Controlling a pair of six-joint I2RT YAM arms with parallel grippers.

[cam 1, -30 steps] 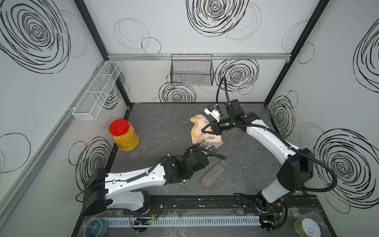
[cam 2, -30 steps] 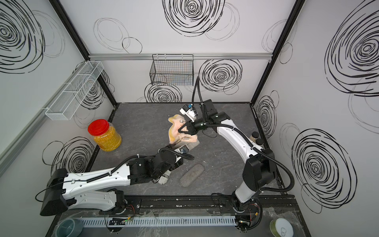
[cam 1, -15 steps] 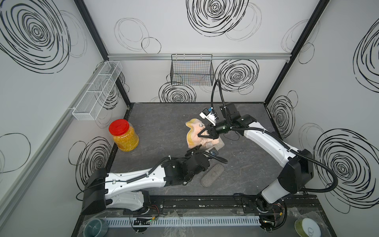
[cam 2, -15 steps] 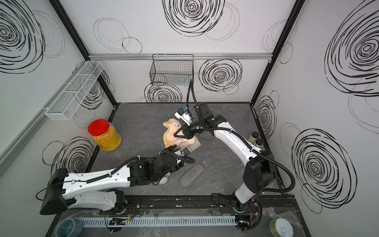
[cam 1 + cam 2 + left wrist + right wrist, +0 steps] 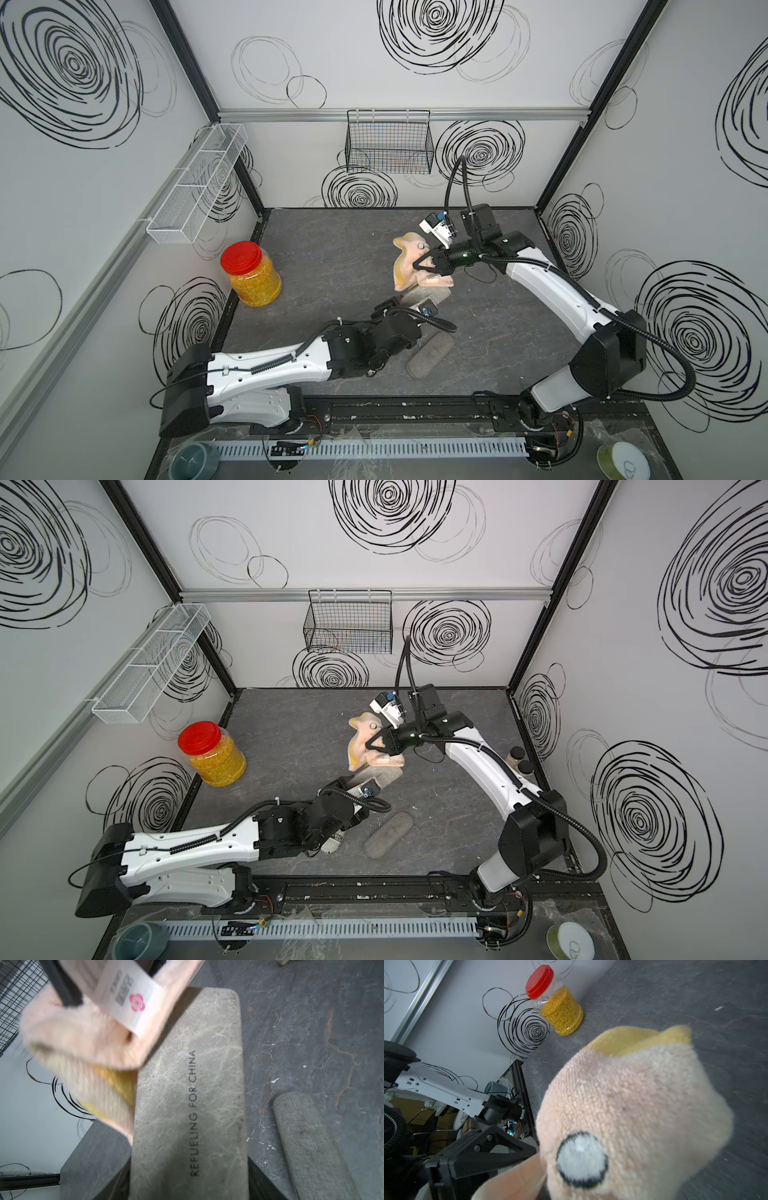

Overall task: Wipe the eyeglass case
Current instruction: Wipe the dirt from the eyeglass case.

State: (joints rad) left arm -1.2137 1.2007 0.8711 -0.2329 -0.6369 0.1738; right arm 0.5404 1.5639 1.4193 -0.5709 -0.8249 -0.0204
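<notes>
- A jar with a red lid (image 5: 250, 273) is seen far to the left of the eyeglass case (image 5: 187, 1105), by the wall. It is not needed for the job.
- The near end of the eyeglass case is pinched from both sides by the left tool (image 5: 190, 1177). The case seems to be held up well over the middle of the table (image 5: 332, 249).
- A soft pink and yellow cloth (image 5: 401, 270) is hung over the far end of the eyeglass case. One far corner is covered by it in the left wrist view. How hard it is pressed on cannot be told.
- Half a second ago the cloth had been swung more to the jar side of the eyeglass case. Now it has been brought back to where it was a second ago, while the case has been kept in place.
- So one rub across and back seems to have been made. The wiping is judged to be under way. Only the far end is reached, and the part with the printed words is still bare.
- A second gray case (image 5: 430, 356) is seen lying flat on the table just in front of the eyeglass case, not touched.
- The right tool (image 5: 420, 266) is seen over the far end of the eyeglass case, pressed together on the cloth.
</notes>
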